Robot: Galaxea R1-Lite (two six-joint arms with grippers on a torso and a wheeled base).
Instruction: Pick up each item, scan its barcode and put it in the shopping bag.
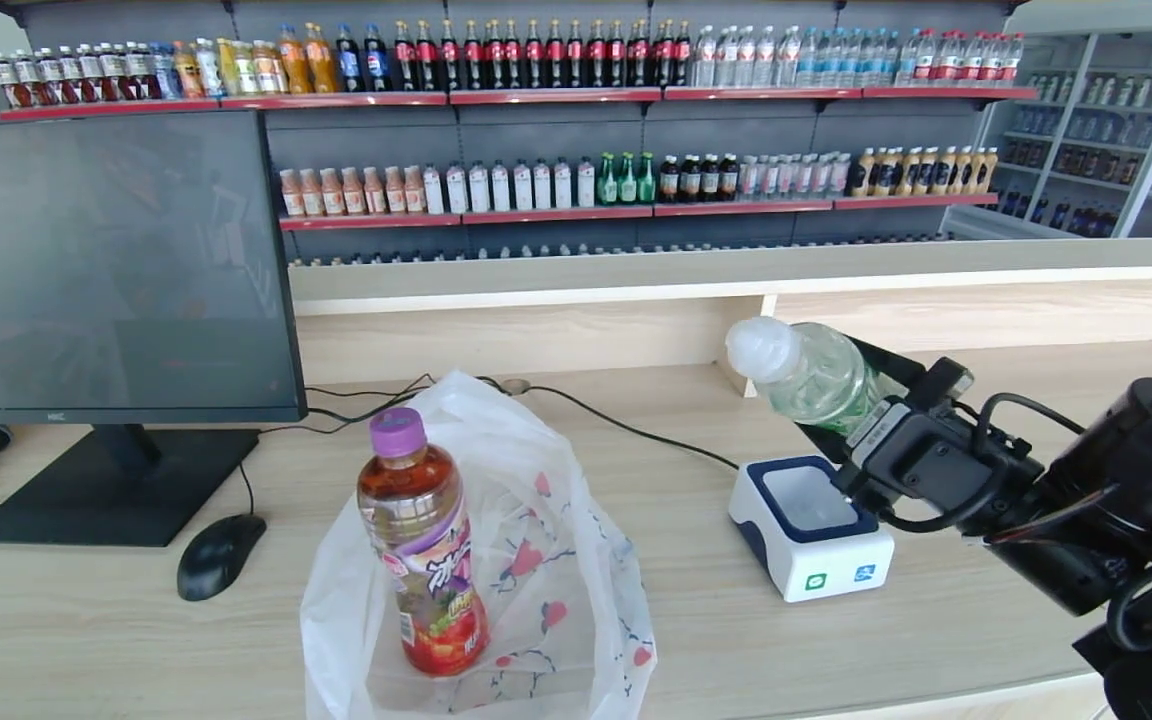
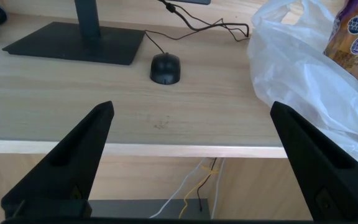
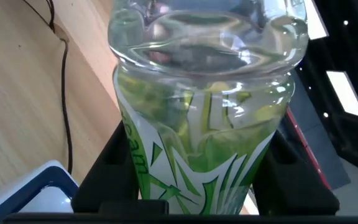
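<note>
R gripper (image 1: 839,396) holds water bottle (image 1: 794,368) near scanner (image 1: 808,535), bag (image 1: 561,510) beside.

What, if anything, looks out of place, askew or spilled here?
Nothing stands out. The tea bottle stands upright in the bag; the right gripper holds the clear bottle tilted above the scanner. No spill shows.

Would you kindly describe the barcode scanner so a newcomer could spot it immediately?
On the wooden counter, look right of the shopping bag. The barcode scanner sits there, close to the clear bottle held by the right gripper. It is the only white box with a dark blue rim.
</note>
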